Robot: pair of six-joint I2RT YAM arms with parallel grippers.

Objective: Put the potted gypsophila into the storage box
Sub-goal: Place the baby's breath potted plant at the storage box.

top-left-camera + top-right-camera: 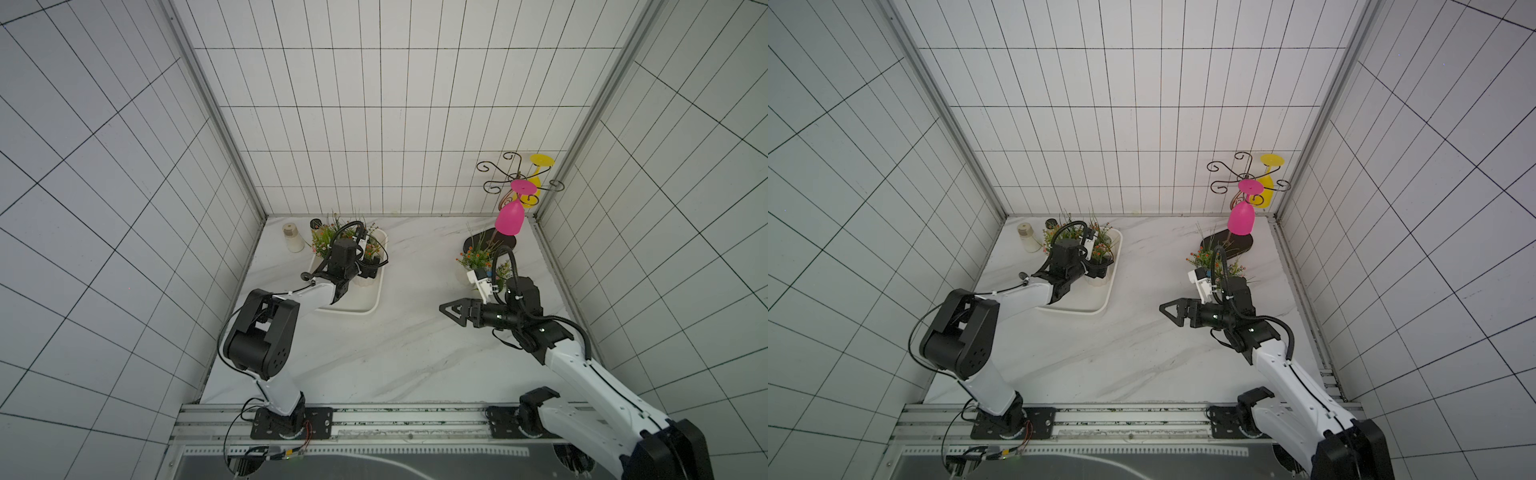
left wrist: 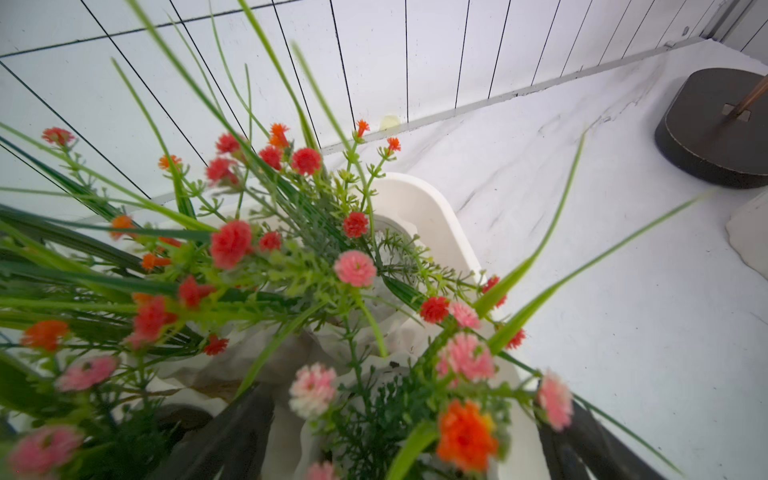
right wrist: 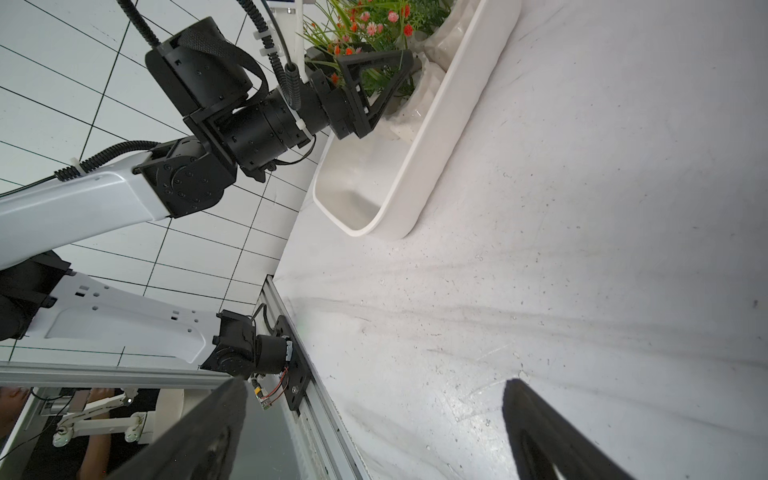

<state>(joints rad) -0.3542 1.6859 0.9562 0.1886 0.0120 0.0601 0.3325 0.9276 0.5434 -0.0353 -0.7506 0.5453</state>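
Observation:
The white storage box (image 1: 357,311) (image 1: 1092,309) lies at the back left and holds potted gypsophila (image 1: 328,241) with red, orange and pink blooms. My left gripper (image 1: 370,266) (image 2: 409,432) is over the box. It is open, with its dark fingers (image 2: 241,432) standing on either side of a white pot (image 2: 519,449). In the right wrist view that pot (image 3: 415,116) sits against the box rim (image 3: 436,166). Another potted gypsophila (image 1: 476,257) stands on the table at the right. My right gripper (image 1: 451,311) (image 3: 374,390) is open and empty over bare table, in front of that plant.
A metal rack on a dark base (image 1: 509,241) (image 2: 715,133) stands at the back right with a pink glass (image 1: 510,222) and a yellow glass (image 1: 538,166) hanging from it. A beige bottle (image 1: 293,239) and a small dark object (image 1: 316,224) sit at the back left corner. Tiled walls close three sides.

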